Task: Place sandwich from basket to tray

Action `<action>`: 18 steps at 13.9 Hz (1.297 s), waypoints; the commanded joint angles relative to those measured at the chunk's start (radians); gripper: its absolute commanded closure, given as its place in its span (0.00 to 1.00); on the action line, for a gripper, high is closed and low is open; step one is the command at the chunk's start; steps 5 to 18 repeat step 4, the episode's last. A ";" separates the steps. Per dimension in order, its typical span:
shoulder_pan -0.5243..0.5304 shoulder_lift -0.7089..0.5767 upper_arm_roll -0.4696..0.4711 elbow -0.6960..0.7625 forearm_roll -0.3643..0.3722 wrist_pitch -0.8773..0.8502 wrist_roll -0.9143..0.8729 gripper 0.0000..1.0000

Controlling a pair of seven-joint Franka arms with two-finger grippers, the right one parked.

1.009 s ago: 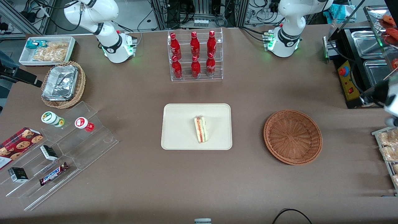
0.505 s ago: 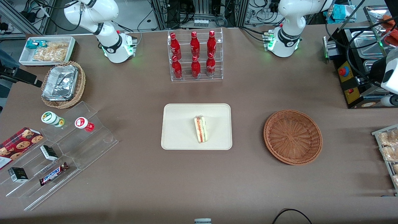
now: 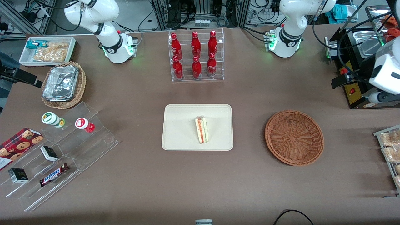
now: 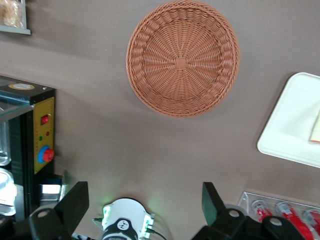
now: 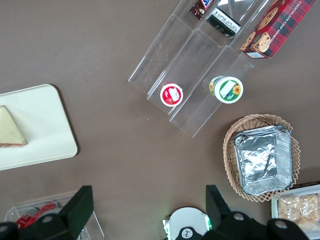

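Note:
The sandwich (image 3: 202,129), a pale wedge with a red and green filling, lies on the cream tray (image 3: 181,125) in the middle of the table. The round reddish-brown wicker basket (image 3: 294,137) sits beside the tray toward the working arm's end and holds nothing. My left gripper (image 4: 144,192) hangs high above the table at that end, near the black appliance, well away from the basket (image 4: 182,57) and the tray (image 4: 295,125). It is open, with nothing between its fingers. The right wrist view shows the sandwich (image 5: 10,132) on the tray (image 5: 45,125).
A clear rack of red bottles (image 3: 196,56) stands farther from the camera than the tray. Toward the parked arm's end are a stepped acrylic shelf with snacks (image 3: 62,147), a tan basket of foil containers (image 3: 64,84) and a white bin (image 3: 47,50). A black appliance (image 3: 353,78) and packet rack (image 3: 390,150) flank the working arm.
The left arm's hand has risen and drawn back from the camera, over the black appliance. The sandwich, tray and basket have not moved.

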 commanded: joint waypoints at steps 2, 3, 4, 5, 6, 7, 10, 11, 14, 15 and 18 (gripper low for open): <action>-0.018 -0.005 0.016 0.003 -0.017 -0.020 -0.002 0.00; -0.017 0.000 0.016 0.002 -0.020 -0.020 -0.003 0.00; -0.017 0.000 0.016 0.002 -0.019 -0.018 -0.003 0.00; -0.017 0.000 0.016 0.002 -0.019 -0.018 -0.003 0.00; -0.017 0.000 0.016 0.002 -0.019 -0.018 -0.003 0.00; -0.017 0.000 0.016 0.002 -0.019 -0.018 -0.003 0.00; -0.017 0.000 0.016 0.002 -0.019 -0.018 -0.003 0.00; -0.017 0.000 0.016 0.002 -0.019 -0.018 -0.003 0.00; -0.017 0.000 0.016 0.002 -0.019 -0.018 -0.003 0.00; -0.017 0.000 0.016 0.002 -0.019 -0.018 -0.003 0.00; -0.017 0.000 0.016 0.002 -0.019 -0.018 -0.003 0.00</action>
